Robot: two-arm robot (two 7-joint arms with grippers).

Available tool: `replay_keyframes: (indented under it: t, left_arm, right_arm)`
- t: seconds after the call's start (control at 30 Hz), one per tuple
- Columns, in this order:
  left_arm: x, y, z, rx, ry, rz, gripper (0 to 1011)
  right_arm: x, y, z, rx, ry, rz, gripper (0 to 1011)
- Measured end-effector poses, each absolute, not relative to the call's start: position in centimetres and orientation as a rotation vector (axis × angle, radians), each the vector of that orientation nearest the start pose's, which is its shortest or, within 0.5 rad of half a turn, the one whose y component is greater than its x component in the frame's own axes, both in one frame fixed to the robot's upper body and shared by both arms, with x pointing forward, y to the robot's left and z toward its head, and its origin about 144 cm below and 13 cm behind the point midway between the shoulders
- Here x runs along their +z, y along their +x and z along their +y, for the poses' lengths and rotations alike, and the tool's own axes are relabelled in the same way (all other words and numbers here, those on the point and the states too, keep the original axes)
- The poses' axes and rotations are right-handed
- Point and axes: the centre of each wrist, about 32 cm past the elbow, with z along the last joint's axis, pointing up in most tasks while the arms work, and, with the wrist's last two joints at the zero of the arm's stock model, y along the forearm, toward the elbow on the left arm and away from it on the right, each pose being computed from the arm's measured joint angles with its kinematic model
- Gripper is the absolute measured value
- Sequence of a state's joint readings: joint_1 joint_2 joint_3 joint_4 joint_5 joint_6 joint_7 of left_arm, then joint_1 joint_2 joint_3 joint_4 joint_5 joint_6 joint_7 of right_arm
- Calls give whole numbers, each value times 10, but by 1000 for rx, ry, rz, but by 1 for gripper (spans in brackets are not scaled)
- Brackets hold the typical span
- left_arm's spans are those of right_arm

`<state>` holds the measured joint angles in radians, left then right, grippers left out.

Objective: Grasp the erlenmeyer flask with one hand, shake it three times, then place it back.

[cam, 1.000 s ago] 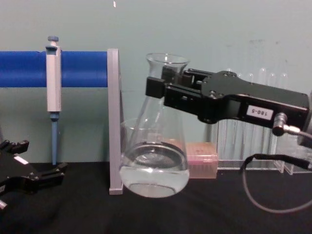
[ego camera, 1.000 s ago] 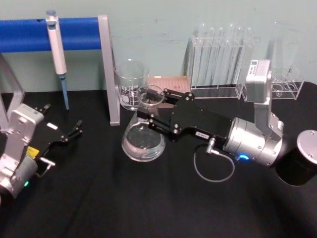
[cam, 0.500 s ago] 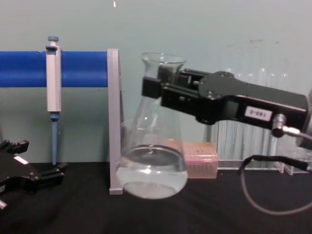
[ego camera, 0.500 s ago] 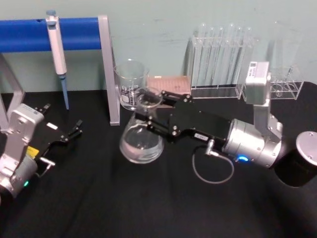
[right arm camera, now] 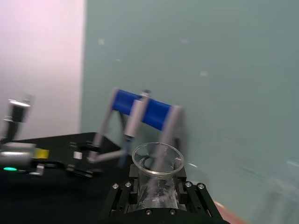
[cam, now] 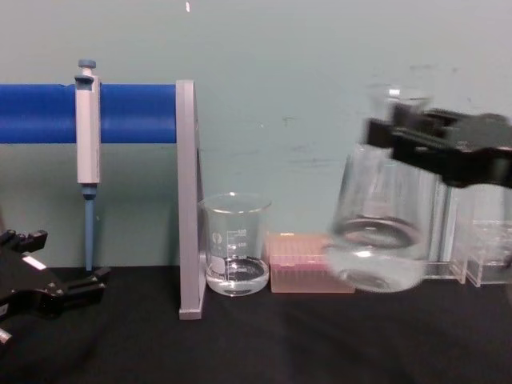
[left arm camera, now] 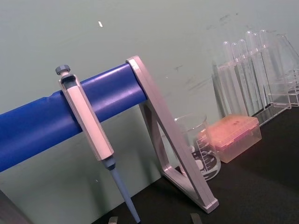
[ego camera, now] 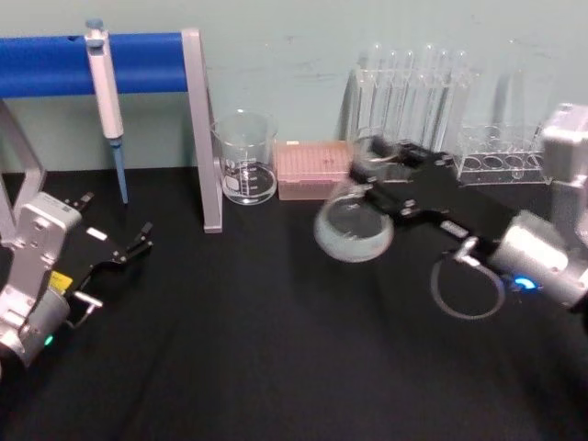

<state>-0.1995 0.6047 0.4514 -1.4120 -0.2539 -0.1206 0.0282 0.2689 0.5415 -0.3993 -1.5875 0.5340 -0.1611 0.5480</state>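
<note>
The erlenmeyer flask [ego camera: 354, 228] is clear glass with a little water in it. It hangs above the black table, in front of the test tube rack. My right gripper [ego camera: 378, 176], the working hand, is shut on its neck just under the rim. In the chest view the flask [cam: 374, 236] hangs right of centre, its base off the table, and the right gripper [cam: 404, 138] holds the neck from the right. The right wrist view shows the flask's rim [right arm camera: 158, 159] between the black jaws. My left gripper [ego camera: 140, 241] rests open at the table's left side.
A glass beaker [ego camera: 244, 158] and a pink tip box [ego camera: 312, 169] stand at the back, beside the grey post [ego camera: 203, 129] of the blue bar stand. A pipette [ego camera: 106, 84] hangs on that bar. Test tube racks [ego camera: 410, 103] line the back right.
The right gripper has swung quickly to the right with the flask, from in front of the beaker to in front of the test tube rack. The left arm has not moved.
</note>
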Motion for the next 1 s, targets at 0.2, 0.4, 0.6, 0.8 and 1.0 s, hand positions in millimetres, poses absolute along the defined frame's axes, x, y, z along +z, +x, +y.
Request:
replay_keyframes:
  t: [0.2, 0.4, 0.6, 0.8, 1.0]
  left_arm:
    - [1140, 489, 310, 1248, 305, -285, 1001]
    - [1140, 489, 310, 1248, 304, -285, 1001]
    - [1140, 489, 310, 1248, 304, -285, 1001]
    - [1140, 489, 310, 1248, 305, -285, 1001]
    - [1140, 489, 310, 1248, 304, -285, 1001]
  right_arm:
    - [1215, 496, -296, -797, 82, -225, 458]
    - [1213, 489, -313, -880, 76, -226, 458]
    - [1211, 487, -318, -908, 76, -219, 458]
    - [1208, 493, -311, -867, 80, -203, 458]
    - [1208, 502, -294, -781, 85, -191, 458]
